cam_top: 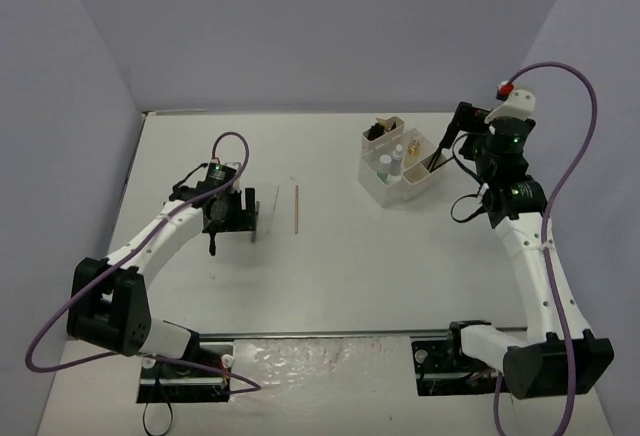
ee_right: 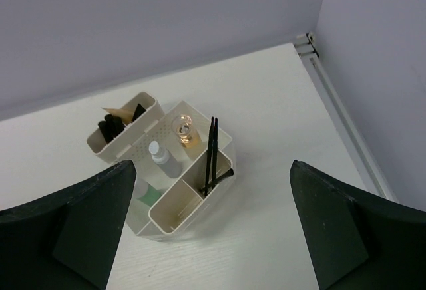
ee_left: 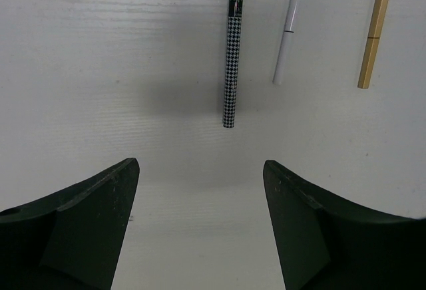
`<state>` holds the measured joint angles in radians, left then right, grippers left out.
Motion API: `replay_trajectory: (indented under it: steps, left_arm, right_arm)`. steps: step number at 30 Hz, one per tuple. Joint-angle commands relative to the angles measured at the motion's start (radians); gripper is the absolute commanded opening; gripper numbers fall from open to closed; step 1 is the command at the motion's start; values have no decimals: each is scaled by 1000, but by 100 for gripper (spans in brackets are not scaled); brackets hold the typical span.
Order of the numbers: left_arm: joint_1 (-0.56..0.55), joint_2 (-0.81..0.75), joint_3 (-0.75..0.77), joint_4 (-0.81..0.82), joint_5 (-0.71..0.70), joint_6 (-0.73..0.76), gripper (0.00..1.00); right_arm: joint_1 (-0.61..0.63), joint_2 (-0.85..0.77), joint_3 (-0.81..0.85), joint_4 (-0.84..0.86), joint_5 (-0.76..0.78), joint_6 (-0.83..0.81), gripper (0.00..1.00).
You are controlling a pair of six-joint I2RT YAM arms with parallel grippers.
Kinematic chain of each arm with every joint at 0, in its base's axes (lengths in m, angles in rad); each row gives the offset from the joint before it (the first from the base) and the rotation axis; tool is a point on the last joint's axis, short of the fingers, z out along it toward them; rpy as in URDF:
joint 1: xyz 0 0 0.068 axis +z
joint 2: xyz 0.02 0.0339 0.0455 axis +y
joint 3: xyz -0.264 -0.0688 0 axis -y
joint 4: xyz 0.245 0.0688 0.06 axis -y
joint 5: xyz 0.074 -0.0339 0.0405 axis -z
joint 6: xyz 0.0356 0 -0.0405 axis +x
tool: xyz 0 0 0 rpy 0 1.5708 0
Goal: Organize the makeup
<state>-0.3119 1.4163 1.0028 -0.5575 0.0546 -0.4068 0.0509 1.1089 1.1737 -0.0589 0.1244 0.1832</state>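
On the white table (cam_top: pixel 380 276), ahead of the left gripper (ee_left: pixel 200 170), three loose pieces of makeup are laid side by side: a thin black-and-white houndstooth-patterned pencil (ee_left: pixel 233 50), a thin white pencil (ee_left: pixel 289 30) and a slim gold-tan pencil (ee_left: pixel 374 34). The left gripper's jaws are held apart over bare table, with nothing between them. The houndstooth pencil is the nearest. Its near end is seen just beyond the gap, slightly right of the middle in the wrist view. Its long axis runs straight away from the gripper, across the line on which the fingers close. A short advance and descent is judged to be what the next pick calls for, and the white pencil alongside could be nudged.

The right gripper (ee_right: pixel 213 165) is spread wide and empty above the white plastic compartment box (ee_right: pixel 156 218), well apart from the loose pencils, so the left arm is the nearer one. In the box, thin black pencils (ee_right: pixel 212 153), a small amber bottle (ee_right: pixel 183 130) and a small grey bottle (ee_right: pixel 163 160) are already stood upright.
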Motion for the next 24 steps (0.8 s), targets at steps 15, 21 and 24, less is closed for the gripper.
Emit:
replay_trajectory:
  steps: [15, 21, 24]
  left_arm:
    - [-66, 305, 173, 112, -74, -80, 42]
    - [-84, 349, 157, 111, -110, -96, 34]
    - [-84, 355, 118, 128, -111, -103, 19]
  right_arm:
    - [-6, -314, -223, -2, -111, 68, 99]
    - [-5, -319, -236, -2, -114, 70, 99]
    - [-4, -320, -238, -2, -151, 71, 99]
